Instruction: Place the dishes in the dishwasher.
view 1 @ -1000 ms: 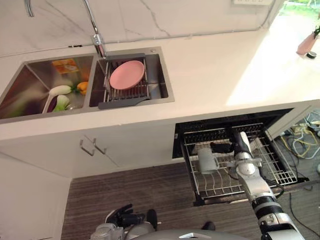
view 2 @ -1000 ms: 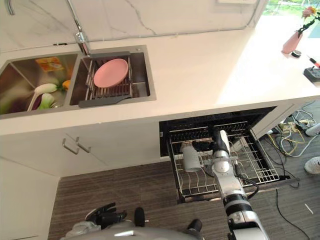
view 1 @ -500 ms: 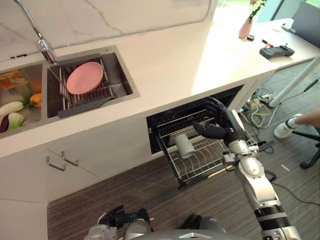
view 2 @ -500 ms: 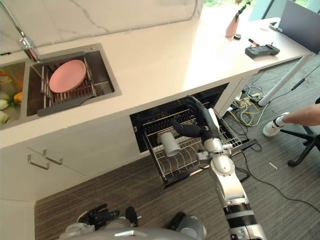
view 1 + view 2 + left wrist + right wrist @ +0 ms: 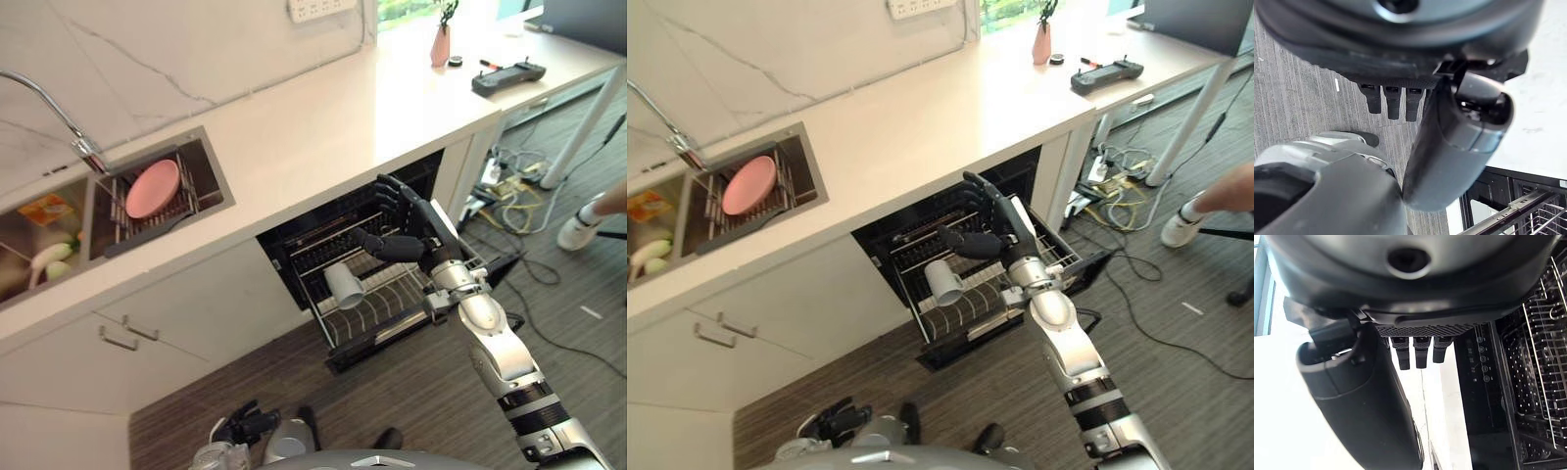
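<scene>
A pink plate (image 5: 152,188) leans in the drying rack (image 5: 147,221) set in the right sink basin. Below the counter the dishwasher's wire rack (image 5: 388,305) is pulled out, and a white cup (image 5: 345,285) lies on its side at its left end. My right hand (image 5: 407,233) hovers above the rack's middle, just right of the cup and clear of it. It is open with spread fingers and holds nothing. The rack's wires (image 5: 1542,357) show past that hand in the right wrist view. My left hand (image 5: 240,429) hangs low by the floor, relaxed and empty.
A curved faucet (image 5: 59,117) stands behind the sink, and vegetables (image 5: 49,259) lie in the left basin. On the counter's far right are a pink vase (image 5: 441,44) and a black controller (image 5: 509,76). Cables (image 5: 519,211) and a person's foot (image 5: 578,230) are on the floor at right.
The camera has swung, shifting the whole scene. My right hand has risen out of the rack and away from the cup, which stays lying in the rack.
</scene>
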Available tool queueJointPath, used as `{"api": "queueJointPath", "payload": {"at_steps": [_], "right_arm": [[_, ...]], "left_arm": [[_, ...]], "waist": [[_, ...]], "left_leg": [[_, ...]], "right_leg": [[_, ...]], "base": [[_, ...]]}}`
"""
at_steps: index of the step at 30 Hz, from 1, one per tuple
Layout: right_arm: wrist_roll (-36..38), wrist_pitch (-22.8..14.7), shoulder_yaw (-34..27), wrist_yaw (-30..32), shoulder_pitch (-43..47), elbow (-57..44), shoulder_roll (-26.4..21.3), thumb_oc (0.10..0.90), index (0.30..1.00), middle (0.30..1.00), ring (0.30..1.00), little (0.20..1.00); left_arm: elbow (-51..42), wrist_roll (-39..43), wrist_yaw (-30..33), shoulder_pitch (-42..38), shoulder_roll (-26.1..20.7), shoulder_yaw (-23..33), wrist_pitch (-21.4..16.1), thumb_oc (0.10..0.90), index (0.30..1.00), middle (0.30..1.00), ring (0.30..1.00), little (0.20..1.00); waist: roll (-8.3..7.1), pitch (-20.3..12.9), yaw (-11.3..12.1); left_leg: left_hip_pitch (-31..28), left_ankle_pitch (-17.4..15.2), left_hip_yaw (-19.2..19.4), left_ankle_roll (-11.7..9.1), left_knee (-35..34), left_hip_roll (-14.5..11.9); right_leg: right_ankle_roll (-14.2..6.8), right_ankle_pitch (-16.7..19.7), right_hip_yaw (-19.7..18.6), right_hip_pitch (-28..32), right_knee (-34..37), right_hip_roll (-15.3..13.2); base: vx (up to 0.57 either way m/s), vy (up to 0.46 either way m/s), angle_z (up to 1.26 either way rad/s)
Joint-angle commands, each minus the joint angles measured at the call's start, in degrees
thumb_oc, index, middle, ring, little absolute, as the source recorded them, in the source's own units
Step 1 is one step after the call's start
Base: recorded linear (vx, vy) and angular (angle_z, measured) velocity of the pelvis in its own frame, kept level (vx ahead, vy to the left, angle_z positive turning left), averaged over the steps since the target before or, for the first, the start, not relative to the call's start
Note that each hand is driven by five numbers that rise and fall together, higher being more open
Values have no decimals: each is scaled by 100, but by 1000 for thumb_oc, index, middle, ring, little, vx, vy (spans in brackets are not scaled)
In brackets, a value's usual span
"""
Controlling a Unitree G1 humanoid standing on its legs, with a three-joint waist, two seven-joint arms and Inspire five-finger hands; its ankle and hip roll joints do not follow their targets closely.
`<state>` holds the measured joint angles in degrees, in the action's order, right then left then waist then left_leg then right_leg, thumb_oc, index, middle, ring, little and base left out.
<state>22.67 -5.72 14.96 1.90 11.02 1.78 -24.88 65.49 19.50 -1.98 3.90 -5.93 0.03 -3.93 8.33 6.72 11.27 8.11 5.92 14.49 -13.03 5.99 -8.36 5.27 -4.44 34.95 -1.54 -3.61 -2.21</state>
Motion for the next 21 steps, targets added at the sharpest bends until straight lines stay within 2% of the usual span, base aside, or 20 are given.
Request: {"api": "queueJointPath", "payload": {"at_steps": [1,4,5,7,8,9,10,11,12,13,14,15,16,17,18,19,20,21], "right_arm": [[180,-559,-193,-83,682,-402,225,800,900,900,900,900],[119,-523,-225,-120,654,-332,125,800,900,900,900,900],[213,-510,-322,-149,594,-433,59,800,900,900,900,900],[218,-506,-318,-152,588,-442,56,800,900,900,900,900],[261,-451,-432,-176,541,-458,4,800,900,900,900,900],[295,-422,-489,-186,528,-492,-10,800,900,900,900,900],[295,-421,-489,-186,528,-492,-9,800,900,900,900,900],[298,-396,-550,-201,520,-524,-37,800,900,900,900,900],[193,-341,-630,-181,589,-522,-74,800,900,900,900,900],[120,-285,-661,-178,652,-541,-81,800,900,900,900,900],[17,-254,-784,-173,572,-588,-114,800,900,900,900,900],[17,-253,-786,-173,568,-591,-114,800,900,900,900,900],[-190,-208,-1037,-89,465,-594,-68,800,900,900,900,900],[-229,-232,-1204,-2,371,-601,-21,800,900,900,900,900],[-267,-247,-1288,62,326,-560,28,800,900,900,900,900],[-297,-285,-1321,160,313,-500,134,800,900,900,900,900],[-405,-259,-1318,207,304,-449,200,800,900,900,900,900],[-458,-226,-1313,191,295,-445,253,800,900,900,900,900]], "left_arm": [[332,-387,93,642,-161,-610,217,800,900,900,900,900],[609,-485,182,741,-128,-476,241,800,900,900,900,900],[806,-553,237,805,-116,-340,271,800,900,900,900,900],[812,-558,236,806,-111,-333,267,800,900,900,900,900],[898,-647,247,864,-148,-239,319,800,900,900,900,900],[903,-688,236,893,-187,-210,331,800,900,900,900,900],[903,-688,236,893,-188,-208,331,800,900,900,900,900],[892,-727,212,914,-228,-200,358,800,900,900,900,900],[801,-805,213,939,-262,-291,362,800,900,900,900,900],[741,-799,236,935,-261,-335,374,800,900,900,900,900],[697,-836,240,913,-239,-408,362,800,900,900,900,900],[696,-835,240,913,-241,-410,362,800,900,900,900,900],[683,-933,261,836,-278,-506,355,800,900,900,900,900],[696,-936,281,767,-327,-522,360,800,900,900,900,900],[705,-926,277,732,-384,-475,374,800,900,900,900,900],[668,-934,265,728,-474,-428,381,800,900,900,900,900],[639,-964,256,774,-525,-356,387,800,900,900,900,900],[612,-975,278,800,-580,-282,389,800,900,900,900,900]], "waist": [[-206,-81,101],[-108,-178,-47],[-83,-244,-262],[-87,-235,-289],[-79,-271,-471],[-106,-265,-565],[-114,-263,-571],[-144,-256,-620],[-181,-201,-700],[-210,-160,-699],[-257,-190,-662],[-267,-189,-661],[-364,-204,-730],[-473,-189,-732],[-489,-207,-716],[-486,-265,-691],[-466,-289,-686],[-460,-266,-719]], "left_leg": [[-85,147,268,386,-273,-176],[-551,218,335,304,-250,-646],[-849,390,455,225,-206,-1081],[-854,398,436,225,-217,-1065],[-1051,709,474,154,-157,-1398],[-1128,786,432,122,-89,-1507],[-1126,786,429,123,-89,-1497],[-1196,768,328,93,80,-1613],[-1476,260,38,112,233,-1563],[-1478,-339,-371,209,313,-1289],[-1533,-974,-643,244,329,-978],[-1530,-981,-645,249,337,-965],[-1505,-1809,-703,442,476,-464],[-1383,-1990,-767,590,694,-173],[-1355,-2046,-719,681,718,-6],[-1367,-2090,-588,821,630,128],[-1383,-2049,-526,914,554,203],[-1367,-1986,-531,1033,537,275]], "right_leg": [[-1014,-536,337,647,291,-688],[-1037,-475,483,504,61,-1035],[-1089,-415,663,364,-295,-1420],[-1101,-453,675,356,-370,-1461],[-1142,-448,730,238,-944,-1827],[-1177,-509,722,161,-1362,-2072],[-1179,-522,721,155,-1385,-2089],[-1227,-554,729,120,-1770,-2319],[-1389,-514,608,38,-2413,-2842],[-1517,-422,346,-16,-2522,-3027],[-1659,-274,246,11,-2552,-3316],[-1665,-273,241,8,-2562,-3333],[-1943,511,107,122,-2464,-3840],[-2027,1021,94,176,-2339,-4135],[-2026,1283,236,225,-2269,-4299],[-1964,1242,588,314,-2184,-4376],[-1955,1239,679,317,-2252,-4250],[-1931,1112,565,227,-2338,-3908]], "base": [[-166,188,65],[-207,317,47],[-204,379,41],[-121,282,76],[-151,433,77],[-151,433,86],[-102,326,58],[-190,575,88],[-251,768,72],[-273,874,82],[-136,490,77],[-212,739,64],[-240,702,35],[-310,904,22],[-234,668,50],[-198,586,45],[-201,546,6],[-192,478,-24]]}}
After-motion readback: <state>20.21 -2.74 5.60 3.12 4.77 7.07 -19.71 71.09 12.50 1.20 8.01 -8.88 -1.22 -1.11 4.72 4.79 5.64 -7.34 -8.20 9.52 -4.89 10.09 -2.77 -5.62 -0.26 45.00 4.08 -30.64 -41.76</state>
